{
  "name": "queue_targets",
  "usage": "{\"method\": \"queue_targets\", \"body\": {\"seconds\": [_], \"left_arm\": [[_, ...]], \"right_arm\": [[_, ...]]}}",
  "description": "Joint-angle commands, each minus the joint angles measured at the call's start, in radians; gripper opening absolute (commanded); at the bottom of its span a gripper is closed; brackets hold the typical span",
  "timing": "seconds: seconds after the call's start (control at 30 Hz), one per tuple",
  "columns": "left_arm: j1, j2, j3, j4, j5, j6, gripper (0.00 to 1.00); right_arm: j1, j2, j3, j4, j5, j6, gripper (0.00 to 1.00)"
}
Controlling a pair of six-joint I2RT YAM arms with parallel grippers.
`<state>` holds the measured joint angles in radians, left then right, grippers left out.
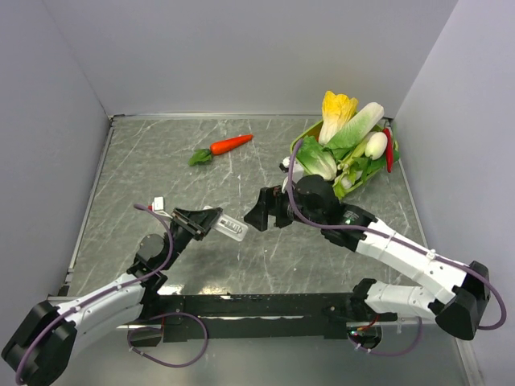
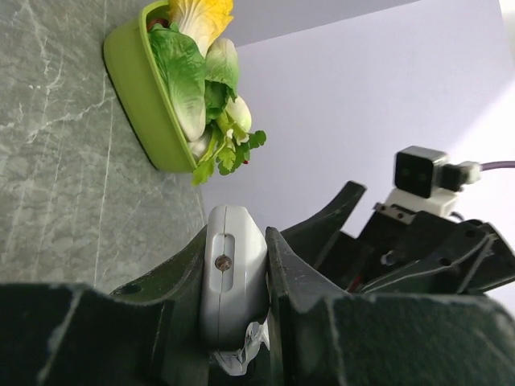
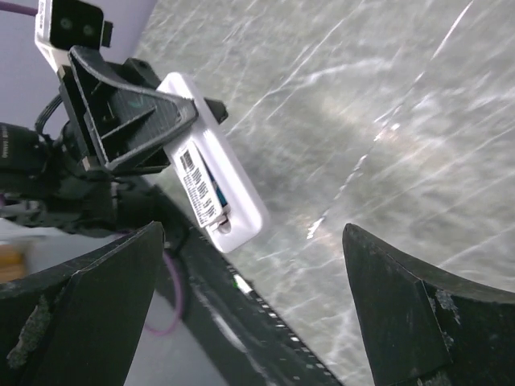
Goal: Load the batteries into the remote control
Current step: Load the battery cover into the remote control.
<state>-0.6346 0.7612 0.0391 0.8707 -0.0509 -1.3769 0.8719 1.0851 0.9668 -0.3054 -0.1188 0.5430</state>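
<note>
While the small flat white-grey plastic remote control (image 3: 219, 186) hangs above the table (image 1: 161, 161), well left of the lime-green plastic bowl (image 2: 145, 112) of toy vegetables, I log: left gripper (image 1: 211, 221) pinching one end | right gripper (image 1: 256, 211) spread wide, empty, on the bowl's side | blue sliver in its open back, probably a battery (image 3: 216, 191); loading looks partly done, second cell unconfirmed.

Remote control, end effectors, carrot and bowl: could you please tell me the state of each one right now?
remote control: clamped in the left end effector, off the table.
left end effector: shut on the remote control.
right end effector: open, empty, facing the remote control.
carrot: lying on the table, untouched.
bowl: on the table, full of vegetables.
</note>
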Motion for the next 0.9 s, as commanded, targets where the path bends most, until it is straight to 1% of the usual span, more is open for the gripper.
{"method": "queue_targets", "body": {"seconds": [0.0, 0.03, 0.07, 0.3, 0.43, 0.53, 0.73, 0.83, 0.87], "left_arm": [[-0.004, 0.023, -0.071, 0.088, -0.001, -0.047, 0.01], [-0.002, 0.027, -0.068, 0.096, 0.000, -0.054, 0.01], [-0.004, 0.032, -0.064, 0.111, 0.003, -0.056, 0.01], [-0.004, 0.027, -0.047, 0.119, 0.006, -0.073, 0.01], [-0.004, 0.013, -0.019, 0.110, 0.010, -0.070, 0.01], [-0.004, 0.018, -0.015, 0.114, 0.011, -0.074, 0.01], [-0.004, 0.030, -0.007, 0.137, 0.019, -0.082, 0.01], [-0.004, 0.035, -0.008, 0.157, 0.019, -0.086, 0.01], [-0.004, 0.035, -0.010, 0.160, 0.019, -0.086, 0.01]], "right_arm": [[-0.017, -0.021, -0.085, 0.256, -0.140, 0.196, 1.00], [-0.019, -0.022, -0.117, 0.276, -0.150, 0.210, 1.00], [-0.025, -0.022, -0.134, 0.334, -0.165, 0.224, 1.00], [-0.068, 0.002, -0.200, 0.408, -0.214, 0.296, 0.99], [-0.091, 0.021, -0.244, 0.481, -0.275, 0.331, 0.98], [-0.100, 0.042, -0.247, 0.514, -0.312, 0.341, 0.96], [-0.100, 0.098, -0.260, 0.601, -0.378, 0.376, 0.90], [-0.103, 0.127, -0.260, 0.632, -0.407, 0.391, 0.85], [-0.103, 0.133, -0.261, 0.650, -0.415, 0.400, 0.82]]}}
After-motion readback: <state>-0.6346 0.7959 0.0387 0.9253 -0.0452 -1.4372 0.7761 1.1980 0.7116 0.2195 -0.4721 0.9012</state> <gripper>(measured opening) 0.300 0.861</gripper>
